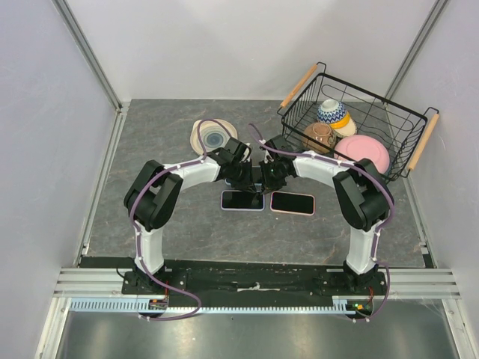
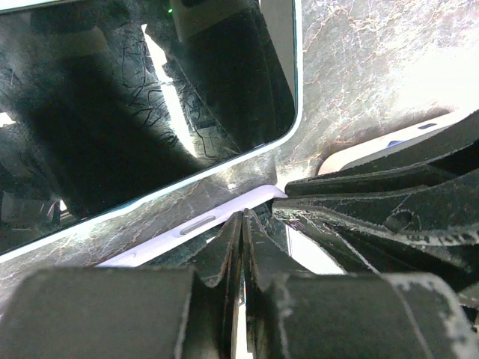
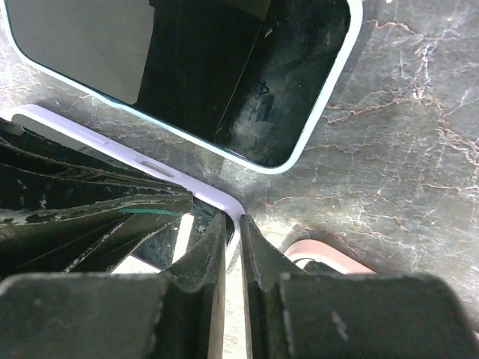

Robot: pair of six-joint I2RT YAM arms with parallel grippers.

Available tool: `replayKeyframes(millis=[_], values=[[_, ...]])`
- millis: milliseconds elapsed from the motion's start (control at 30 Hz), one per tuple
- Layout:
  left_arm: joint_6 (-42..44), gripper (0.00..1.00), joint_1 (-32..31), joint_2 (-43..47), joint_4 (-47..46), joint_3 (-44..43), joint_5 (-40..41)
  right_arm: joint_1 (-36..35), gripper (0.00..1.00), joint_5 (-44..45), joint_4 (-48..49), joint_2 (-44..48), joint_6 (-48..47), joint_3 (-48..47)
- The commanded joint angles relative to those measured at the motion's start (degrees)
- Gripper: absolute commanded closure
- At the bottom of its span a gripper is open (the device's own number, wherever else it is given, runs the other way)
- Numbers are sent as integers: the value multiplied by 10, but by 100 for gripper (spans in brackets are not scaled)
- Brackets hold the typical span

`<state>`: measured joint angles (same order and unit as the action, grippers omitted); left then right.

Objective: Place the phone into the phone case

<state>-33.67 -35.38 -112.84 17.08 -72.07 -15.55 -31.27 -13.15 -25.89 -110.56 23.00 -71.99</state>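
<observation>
Left gripper (image 2: 241,218) stood together, right gripper (image 3: 233,221) nearly so, at case (image 3: 200,192) corner; hold unclear. Risk: thin rim slipping, knocking phone (image 3: 247,82).

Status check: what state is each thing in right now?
Phone: flat, screen up, in the lavender case.
Lavender case: flat on the table; phone inside.
Pink case: flat, untouched.
Left gripper: shut, tips at the lavender case's edge.
Right gripper: shut to a slit at the lavender case's corner; grip unclear.
Basket: upright, bowls inside.
</observation>
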Motion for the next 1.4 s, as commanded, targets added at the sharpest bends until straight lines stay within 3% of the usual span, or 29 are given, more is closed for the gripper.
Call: replayKeyframes(millis=[0,433,867,933,967,1000,1100,1233,1367], values=[[41,92,1,-25,66,35,69,-13,84,96,-43,-8,-37,-1],[49,86,4,166,-14,95,64,-13,71,21,-40,101,-8,-50],[46,78,19,408,-111,231,75,-5,25,29,2,273,10,-26],[43,72,19,459,-123,255,87,-5,20,30,8,300,10,-30],[42,64,19,478,-129,263,91,-5,14,30,11,308,10,-30],[41,48,19,509,-135,271,94,-5,11,29,14,317,9,-30],[34,27,19,570,-153,298,106,-5,3,28,25,347,7,-25],[24,8,19,618,-153,321,135,-5,2,16,45,379,-1,-18],[17,0,20,644,-155,332,145,-4,2,1,63,407,-4,-11]])
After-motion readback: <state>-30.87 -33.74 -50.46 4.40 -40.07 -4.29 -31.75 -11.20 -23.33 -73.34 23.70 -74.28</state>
